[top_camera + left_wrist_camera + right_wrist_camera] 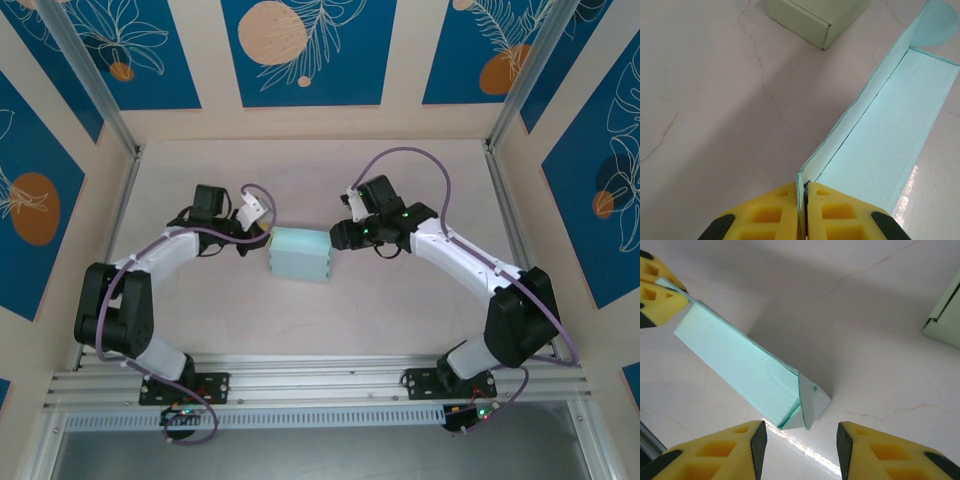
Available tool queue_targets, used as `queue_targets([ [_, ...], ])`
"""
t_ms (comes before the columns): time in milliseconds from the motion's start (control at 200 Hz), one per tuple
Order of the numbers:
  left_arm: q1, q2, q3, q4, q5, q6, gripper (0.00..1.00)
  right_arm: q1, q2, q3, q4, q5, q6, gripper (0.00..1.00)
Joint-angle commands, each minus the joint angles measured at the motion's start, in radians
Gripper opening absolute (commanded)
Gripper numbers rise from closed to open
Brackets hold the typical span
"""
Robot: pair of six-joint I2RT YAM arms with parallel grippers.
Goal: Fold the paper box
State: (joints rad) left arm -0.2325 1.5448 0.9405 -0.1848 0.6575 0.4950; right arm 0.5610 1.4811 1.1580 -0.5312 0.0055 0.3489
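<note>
The paper box (300, 244) is light teal and lies partly folded in the middle of the table, between my two grippers. My left gripper (803, 192) is shut on the thin upright edge of the paper box's side wall (860, 107) at its left end. The inner panel (890, 135) stretches away from that grip to a rounded tab (939, 22). My right gripper (801, 444) stands open just short of the paper box's (740, 362) other end, where a triangular end flap (808, 399) sticks up between, but apart from, the fingers (758, 442).
A second, pale green folded box (810, 17) sits on the table close by, also at the right edge of the right wrist view as a pale green box (946, 315). The left gripper's yellow fingers (660, 295) hold the paper box's left end. The table is pale marbled stone.
</note>
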Motion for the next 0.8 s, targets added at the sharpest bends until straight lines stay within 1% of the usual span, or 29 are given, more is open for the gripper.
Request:
queue_targets([
  [0,-0.012,-0.028,-0.011,0.008,-0.012,-0.005,0.11,0.004,0.027,0.004,0.035,0.021,0.022,0.44],
  [80,-0.011,-0.032,-0.012,0.01,-0.014,-0.005,0.11,0.014,0.052,0.025,0.032,0.022,0.014,0.43],
  [330,-0.012,-0.046,-0.02,0.018,-0.025,-0.012,0.11,0.058,0.121,0.081,-0.008,0.086,0.008,0.38],
  [495,-0.013,-0.06,-0.036,0.048,-0.039,-0.044,0.11,0.08,0.139,0.115,-0.034,0.141,0.028,0.23],
  [530,-0.014,-0.068,-0.043,0.062,-0.048,-0.061,0.1,0.085,0.141,0.122,-0.043,0.156,0.033,0.21],
  [605,-0.02,-0.093,-0.066,0.106,-0.079,-0.11,0.1,0.095,0.146,0.134,-0.054,0.187,0.044,0.2],
  [705,-0.037,-0.138,-0.134,0.231,-0.135,-0.219,0.1,0.105,0.154,0.147,-0.059,0.212,0.058,0.19],
  [795,-0.064,-0.18,-0.196,0.325,-0.205,-0.286,0.09,0.112,0.163,0.161,-0.059,0.237,0.071,0.15],
])
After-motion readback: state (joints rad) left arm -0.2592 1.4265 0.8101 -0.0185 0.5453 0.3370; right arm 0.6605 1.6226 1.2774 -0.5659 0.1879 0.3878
